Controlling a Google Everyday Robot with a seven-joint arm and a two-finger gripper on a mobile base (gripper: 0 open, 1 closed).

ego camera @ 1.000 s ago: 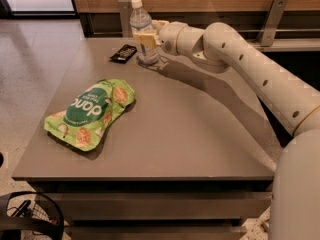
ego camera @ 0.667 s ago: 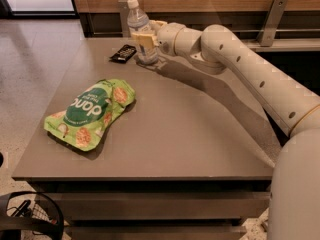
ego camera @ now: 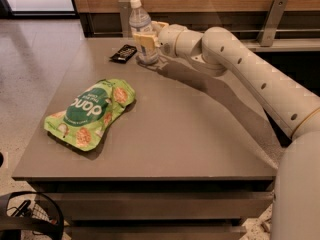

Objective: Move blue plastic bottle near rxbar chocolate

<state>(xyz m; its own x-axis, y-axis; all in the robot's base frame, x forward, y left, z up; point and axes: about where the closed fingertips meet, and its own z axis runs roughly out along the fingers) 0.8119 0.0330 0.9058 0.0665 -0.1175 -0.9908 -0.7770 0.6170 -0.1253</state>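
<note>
The blue plastic bottle, clear with a white cap, stands upright at the far edge of the table. My gripper is closed around its lower body, reaching in from the right. The rxbar chocolate, a small flat black bar, lies just left of the bottle, a short gap from its base.
A large green snack bag lies on the left half of the grey table. A wooden wall with a metal rail runs behind the far edge. My arm spans the right rear of the table. A black wire basket sits on the floor at lower left.
The gripper has kept the bottle in the same place. The bar and the green bag have not moved.
</note>
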